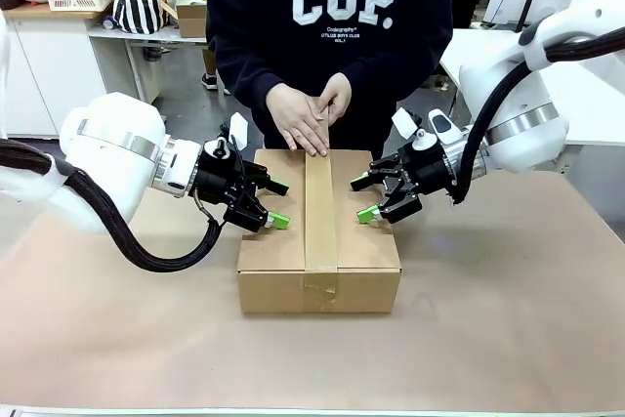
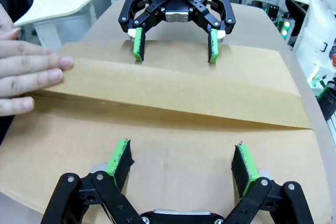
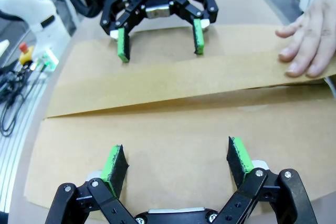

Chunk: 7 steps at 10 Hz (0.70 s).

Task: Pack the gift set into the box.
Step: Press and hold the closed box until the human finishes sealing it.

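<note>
Both grippers, left (image 1: 276,204) and right (image 1: 363,198), rest spread wide and empty on the box (image 1: 366,241); the hands (image 1: 308,112) press tape (image 1: 319,212), which may wrinkle if flaps lift

A plain brown corrugated cardboard box (image 1: 283,261) carries a tan paper tape strip (image 1: 319,217) down its middle. It sits on a beige counter (image 1: 508,319). Both black pincers have bright green pads (image 2: 118,157). The person's navy sweatshirt (image 1: 254,17) shows white lettering.
</note>
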{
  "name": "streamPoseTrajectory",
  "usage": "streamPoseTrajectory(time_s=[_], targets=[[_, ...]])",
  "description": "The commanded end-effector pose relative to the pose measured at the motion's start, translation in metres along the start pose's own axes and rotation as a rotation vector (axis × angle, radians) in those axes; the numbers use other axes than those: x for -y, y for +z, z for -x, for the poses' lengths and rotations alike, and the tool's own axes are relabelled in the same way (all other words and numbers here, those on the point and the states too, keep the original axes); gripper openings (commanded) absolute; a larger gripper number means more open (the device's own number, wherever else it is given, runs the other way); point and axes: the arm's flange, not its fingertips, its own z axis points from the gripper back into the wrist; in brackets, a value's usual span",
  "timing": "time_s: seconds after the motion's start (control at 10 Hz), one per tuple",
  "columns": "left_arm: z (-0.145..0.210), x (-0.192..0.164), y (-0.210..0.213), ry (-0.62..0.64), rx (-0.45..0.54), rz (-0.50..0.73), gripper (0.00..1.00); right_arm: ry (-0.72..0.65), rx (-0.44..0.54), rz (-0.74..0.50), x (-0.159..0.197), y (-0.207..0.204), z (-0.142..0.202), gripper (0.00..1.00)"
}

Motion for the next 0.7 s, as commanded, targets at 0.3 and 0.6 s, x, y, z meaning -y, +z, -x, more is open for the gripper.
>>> streamPoseTrajectory(time_s=[0.3, 0.6], targets=[[0.0037, 0.0019, 0.0000, -0.005, 0.003, 0.004, 1.00, -0.002, -0.004, -0.001, 0.0000, -0.0030, 0.0012, 1.00], [0.0037, 0.0019, 0.0000, -0.005, 0.003, 0.004, 1.00, -0.002, -0.004, -0.001, 0.0000, -0.0030, 0.0012, 1.00]])
